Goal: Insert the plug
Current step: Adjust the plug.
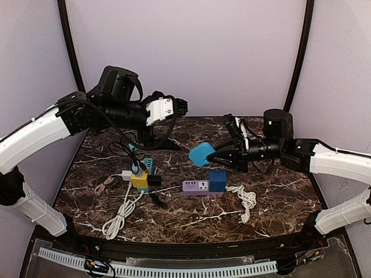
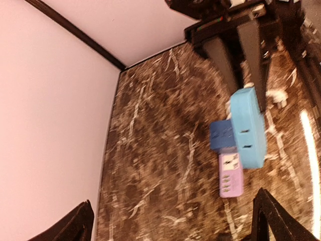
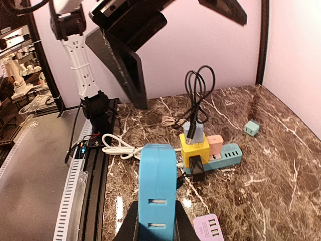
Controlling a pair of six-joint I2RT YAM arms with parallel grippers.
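Right gripper [image 1: 217, 155]: fingers clenched on the light-blue plug [image 1: 201, 154], held clear of the table. Below the fingertips lie the purple power strip [image 1: 193, 186] and the dark-blue adapter [image 1: 217, 180], touching each other. Left gripper [image 1: 181, 106]: fingers spread, grasping nothing, raised well apart from the plug.

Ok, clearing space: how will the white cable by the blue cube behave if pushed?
Probably floppy: the white cable lies in loose loops, so should bunch, not slide. Thin, likely light. May tug the blue cube it runs toward.
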